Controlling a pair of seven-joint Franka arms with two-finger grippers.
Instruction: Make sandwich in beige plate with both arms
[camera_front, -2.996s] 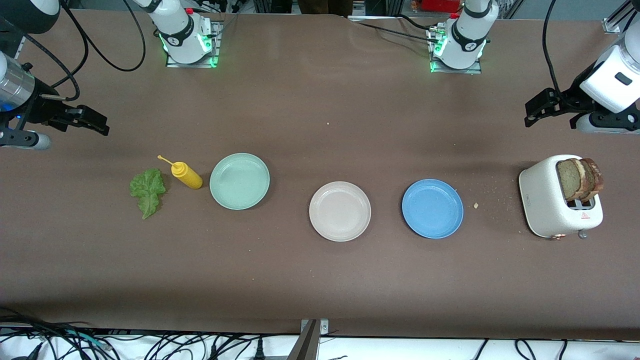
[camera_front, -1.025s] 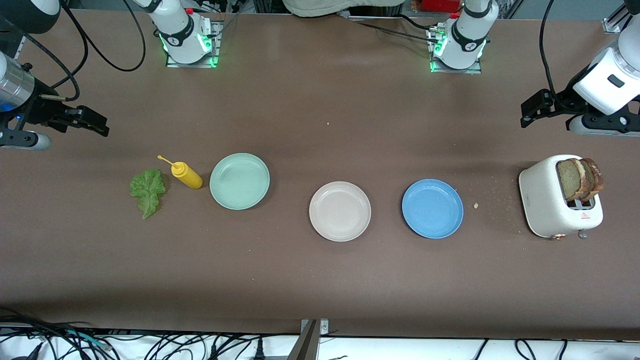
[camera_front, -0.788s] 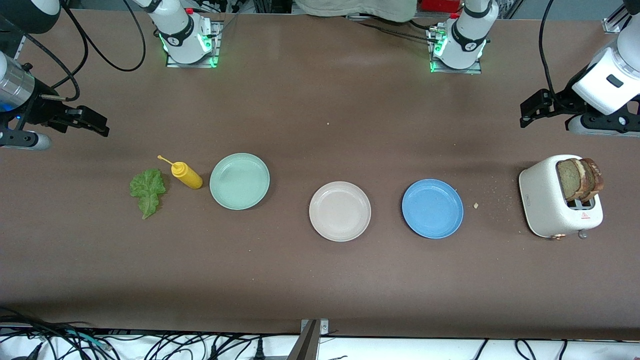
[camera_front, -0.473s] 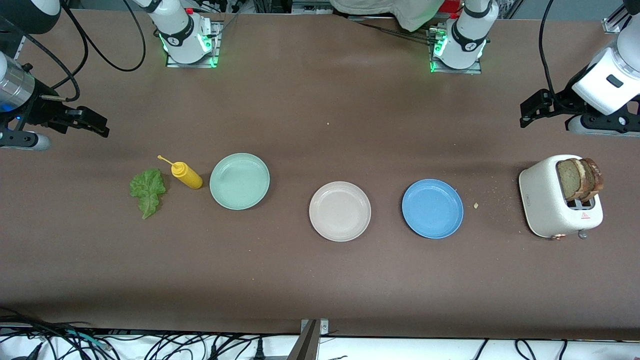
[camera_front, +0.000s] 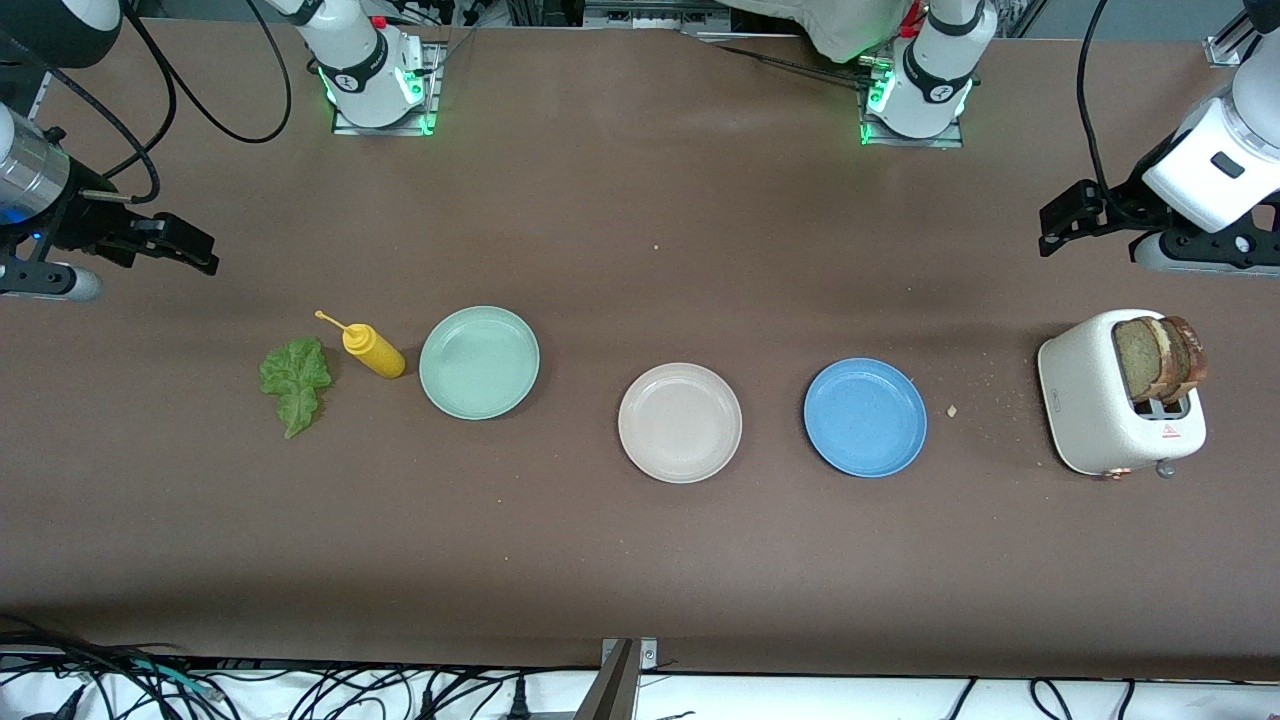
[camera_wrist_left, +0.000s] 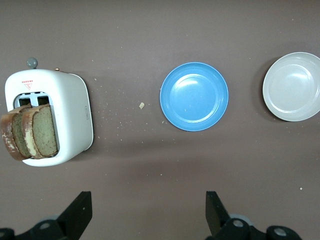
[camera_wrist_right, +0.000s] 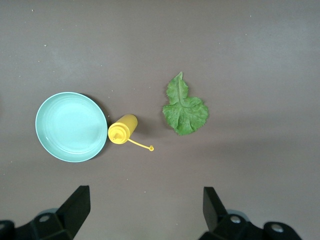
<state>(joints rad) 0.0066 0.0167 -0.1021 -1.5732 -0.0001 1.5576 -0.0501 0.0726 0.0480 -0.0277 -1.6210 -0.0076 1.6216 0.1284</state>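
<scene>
The beige plate (camera_front: 680, 422) lies empty in the middle of the table and also shows in the left wrist view (camera_wrist_left: 292, 86). Brown bread slices (camera_front: 1158, 358) (camera_wrist_left: 31, 132) stand up out of a white toaster (camera_front: 1090, 400) (camera_wrist_left: 75, 115) at the left arm's end. A green lettuce leaf (camera_front: 295, 380) (camera_wrist_right: 184, 107) lies flat at the right arm's end. My left gripper (camera_front: 1050, 232) (camera_wrist_left: 148, 200) hangs open and empty over bare table beside the toaster. My right gripper (camera_front: 200, 255) (camera_wrist_right: 145, 195) hangs open and empty over bare table beside the lettuce.
A blue plate (camera_front: 865, 417) (camera_wrist_left: 194, 96) sits between the beige plate and the toaster. A mint-green plate (camera_front: 479, 362) (camera_wrist_right: 71, 126) and a yellow squeeze bottle (camera_front: 372, 350) (camera_wrist_right: 122, 129) lie between the beige plate and the lettuce. Crumbs dot the table by the toaster.
The left arm's hand has shifted slightly. A pale cloth shape at the table's back edge has moved toward the left arm's base. Nothing on the table has moved.
</scene>
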